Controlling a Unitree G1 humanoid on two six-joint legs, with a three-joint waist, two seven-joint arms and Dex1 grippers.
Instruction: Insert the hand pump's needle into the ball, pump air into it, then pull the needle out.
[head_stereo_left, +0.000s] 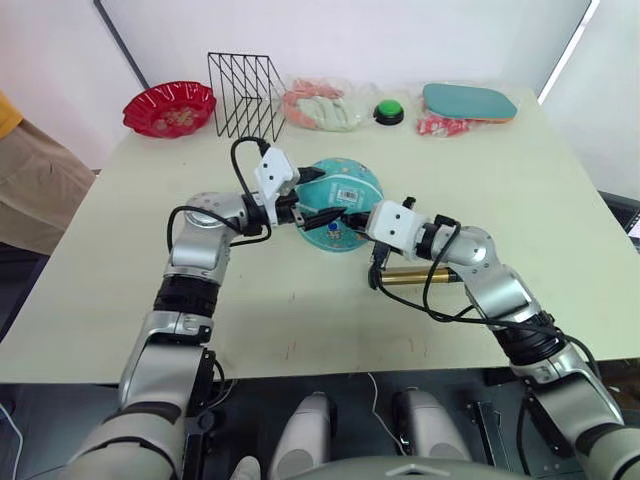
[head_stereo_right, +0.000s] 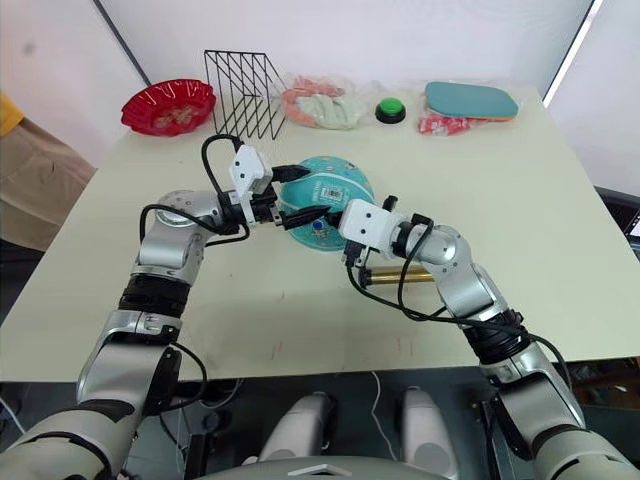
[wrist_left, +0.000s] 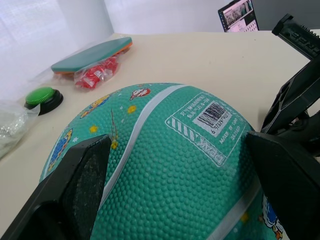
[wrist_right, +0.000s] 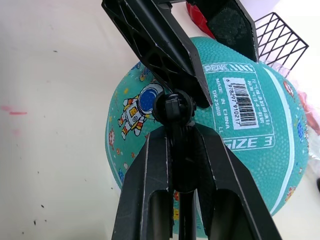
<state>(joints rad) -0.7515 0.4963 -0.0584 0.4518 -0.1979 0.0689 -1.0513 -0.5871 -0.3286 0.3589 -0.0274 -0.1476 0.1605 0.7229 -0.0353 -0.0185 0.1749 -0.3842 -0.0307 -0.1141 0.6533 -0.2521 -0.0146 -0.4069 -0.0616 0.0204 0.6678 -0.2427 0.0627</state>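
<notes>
The teal ball (head_stereo_left: 352, 186) rests on the table's middle with its white barcode label facing up. My left gripper (head_stereo_left: 322, 196) comes in from the left, and its two black fingers (wrist_left: 75, 190) press against opposite sides of the ball. My right gripper (wrist_right: 172, 131) is shut on the small black fitting (wrist_right: 173, 107) at the end of the hose. It holds the fitting against the ball beside an astronaut print. The needle's thin pin is hidden behind the fitting. The gold hand pump (head_stereo_left: 418, 276) lies flat on the table under my right forearm.
Along the table's far edge stand a red bowl (head_stereo_left: 170, 107), a black wire rack (head_stereo_left: 245, 95), a clear bag of pink and white items (head_stereo_left: 320, 108), a green button (head_stereo_left: 388, 112), a red packet (head_stereo_left: 440, 125) and a teal paddle case (head_stereo_left: 468, 101). A person (head_stereo_left: 15, 180) stands at the left.
</notes>
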